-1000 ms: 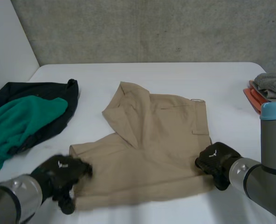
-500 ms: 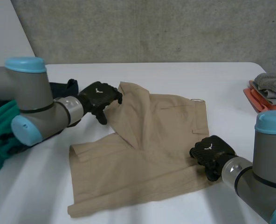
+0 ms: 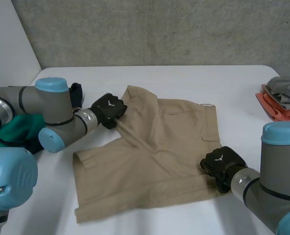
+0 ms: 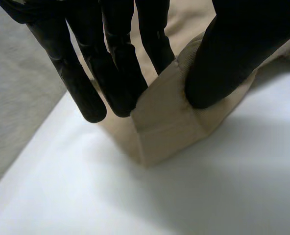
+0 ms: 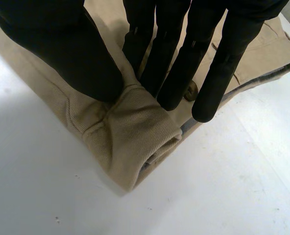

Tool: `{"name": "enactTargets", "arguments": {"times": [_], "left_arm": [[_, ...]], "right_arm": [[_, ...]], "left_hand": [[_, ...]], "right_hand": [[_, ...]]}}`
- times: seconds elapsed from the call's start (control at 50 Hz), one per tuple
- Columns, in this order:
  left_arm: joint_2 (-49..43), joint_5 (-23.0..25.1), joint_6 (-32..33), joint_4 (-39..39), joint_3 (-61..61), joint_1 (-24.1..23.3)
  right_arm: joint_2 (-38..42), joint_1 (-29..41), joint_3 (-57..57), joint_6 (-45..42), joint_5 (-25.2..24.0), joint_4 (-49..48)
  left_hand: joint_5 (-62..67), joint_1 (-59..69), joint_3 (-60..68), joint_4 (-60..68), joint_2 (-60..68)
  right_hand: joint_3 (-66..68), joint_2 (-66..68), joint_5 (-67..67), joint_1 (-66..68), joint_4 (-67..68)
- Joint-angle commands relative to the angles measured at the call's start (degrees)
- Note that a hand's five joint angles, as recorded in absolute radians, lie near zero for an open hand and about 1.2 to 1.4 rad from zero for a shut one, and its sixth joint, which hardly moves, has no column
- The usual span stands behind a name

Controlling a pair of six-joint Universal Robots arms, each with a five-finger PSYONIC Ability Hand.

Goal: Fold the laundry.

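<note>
Fingers (image 4: 118, 68) of left hand (image 3: 108, 108) & right hand (image 3: 222, 164) pinch shorts (image 3: 155, 152); left shifted slightly lower.

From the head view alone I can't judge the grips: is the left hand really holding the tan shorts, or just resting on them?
Observer: Holding. In its wrist view, the left hand pinches a folded hem corner of the tan shorts between thumb and fingers.
Reviewer: And the right hand?
Observer: The right hand pinches too. Its thumb and fingers clamp a bunched waistband corner, which sits low on the white table.
Reviewer: Anything near its fingertips?
Observer: A small round thing, perhaps a button, lies on the cloth there.
</note>
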Motion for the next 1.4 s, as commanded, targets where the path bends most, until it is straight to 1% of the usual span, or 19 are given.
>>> {"name": "enactTargets", "arguments": {"times": [0.02, 0.04, 0.16, 0.36, 0.4, 0.42, 0.48, 0.5, 0.52, 0.58, 0.64, 0.74, 0.84, 0.92, 1.1, 1.18, 1.28, 1.34, 1.4], "left_arm": [[4.75, -14.02, 4.37, 3.53, -5.8, -0.58], [6.15, -16.13, 5.42, 4.23, -7.81, -0.58], [10.29, -20.27, 8.16, 4.85, -14.41, -0.58], [12.49, -27.57, 6.05, 2.83, -16.79, -2.42], [13.01, -27.75, 5.44, 2.22, -16.97, -2.95], [14.06, -28.01, 4.91, 1.34, -17.49, -3.47], [16.79, -28.71, 3.59, -0.33, -19.16, -3.66], [19.41, -29.24, 2.54, -1.73, -20.82, -3.57], [20.91, -29.33, 1.75, -2.35, -22.05, -3.39], [28.18, -29.51, -2.89, -6.03, -28.18, -2.95], [34.09, -28.98, -8.43, -8.24, -34.17, -2.78], [47.17, -24.51, -21.95, -11.23, -50.23, -2.34], [53.88, -19.58, -28.31, -11.15, -62.3, -2.78], [55.91, -17.56, -29.63, -9.92, -68.2, -3.65], [53.1, -17.99, -30.25, -6.31, -70.14, -5.94], [52.74, -17.82, -30.69, -6.84, -70.4, -6.55], [52.57, -19.39, -30.17, -7.45, -71.02, -8.14], [52.83, -20.54, -29.03, -8.77, -71.46, -8.66], [53.62, -21.68, -25.16, -13.07, -72.07, -9.89]], "right_arm": [[-0.08, 0.43, -0.03, 0.17, -0.03, 0.01], [-0.34, 0.69, -0.03, 0.17, -0.03, 0.01], [-0.87, 1.39, 0.06, 1.04, -0.21, -0.25], [-1.31, 3.06, -0.03, 5.35, -0.29, -0.6], [-1.31, 3.24, -0.11, 5.53, -0.29, -0.78], [-1.31, 3.33, -0.11, 5.7, -0.21, -1.04], [-1.31, 3.24, -0.11, 5.97, -0.12, -1.66], [-1.31, 3.15, -0.29, 6.14, -0.03, -2.09], [-1.39, 3.07, -0.29, 6.23, -0.03, -2.36], [-1.22, 2.63, -0.55, 6.58, -0.03, -3.06], [-1.04, 2.54, -0.82, 6.85, -0.03, -3.15], [-0.96, 2.54, -0.99, 7.02, 0.5, -3.42], [-1.13, 2.54, -0.91, 7.2, 0.76, -3.42], [-1.48, 2.54, -0.73, 7.46, 0.76, -3.15], [-3.33, 2.1, 0.59, 7.73, 0.32, -2.28], [-4.56, 1.66, 1.64, 7.64, -0.03, -1.31], [-6.4, 1.4, 3.22, 6.24, -1.43, 2.72], [-7.37, 1.04, 4.36, 2.55, -2.14, 6.59], [-8.34, -0.36, 7.0, -5.79, -2.67, 13.79]], "left_hand": [[14.96, 14.25, 12.06, 11.57, 11.86], [14.96, 14.25, 12.06, 11.57, 11.86], [14.96, 14.25, 12.06, 11.57, 11.86], [14.96, 14.25, 12.06, 11.57, 11.86], [-7.78, -8.49, -10.68, -11.17, -10.88], [-27.22, -27.92, -30.12, -30.61, -30.31], [-32.28, -32.98, -35.18, -35.67, -35.37], [-40.12, -40.83, -43.02, -43.51, -43.22], [-42.86, -43.57, -45.76, -46.25, -45.96], [-44.07, -44.77, -46.97, -47.46, -47.16], [-43.9, -44.61, -46.8, -47.29, -47.0], [-42.22, -42.93, -45.12, -45.61, -45.32], [-41.54, -42.25, -44.44, -44.93, -44.64], [-41.38, -42.08, -44.28, -44.77, -44.47], [-32.81, -33.52, -35.71, -36.2, -35.91], [-15.51, -16.22, -18.41, -18.9, -18.61], [14.92, 14.21, 12.02, 11.53, 11.82], [14.96, 14.25, 12.06, 11.57, 11.86], [14.96, 14.25, 12.06, 11.57, 11.86]], "right_hand": [[12.07, 13.22, 11.47, 17.79, 11.47], [12.07, 13.22, 11.47, 17.79, 11.47], [12.07, 13.22, 11.47, 17.79, 11.47], [12.07, 13.22, 11.47, 17.79, 11.47], [12.07, 13.22, 11.47, 17.79, 11.47], [12.07, 13.22, 11.47, 17.79, 11.47], [12.07, 13.22, 11.47, 17.79, 11.47], [12.07, 13.22, 11.47, 17.79, 11.47], [12.07, 13.22, 11.47, 17.79, 11.47], [12.07, 13.22, 11.47, 17.79, 11.47], [12.07, 13.22, 11.47, 17.79, 11.47], [12.07, 13.22, 11.47, 17.79, 11.47], [12.07, 13.22, 11.47, 17.79, 11.47], [12.07, 13.22, 11.47, 17.79, 11.47], [12.07, 13.22, 11.47, 17.79, 11.47], [12.07, 13.22, 11.47, 17.79, 11.47], [12.07, 13.22, 11.47, 17.79, 11.47], [12.07, 13.22, 11.47, 17.79, 11.47], [12.07, 13.22, 11.47, 17.79, 11.47]]}}
